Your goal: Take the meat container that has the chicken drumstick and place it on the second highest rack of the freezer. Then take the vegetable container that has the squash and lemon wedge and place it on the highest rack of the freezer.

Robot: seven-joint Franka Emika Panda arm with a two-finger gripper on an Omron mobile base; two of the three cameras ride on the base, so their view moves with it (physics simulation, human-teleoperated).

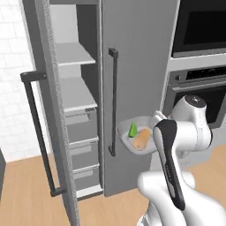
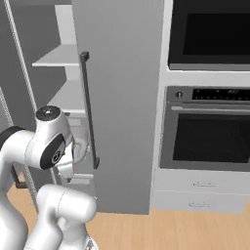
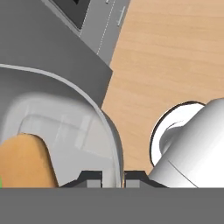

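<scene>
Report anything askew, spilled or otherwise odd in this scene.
Nothing is spilled or damaged. The gripper pinches the rim of the vegetable container, which hangs in mid-air before the closed fridge door, squash and lemon wedge inside. The freezer door stands open.

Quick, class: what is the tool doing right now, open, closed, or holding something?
Tool: closed on the rim of the vegetable container with the squash inside.
</scene>
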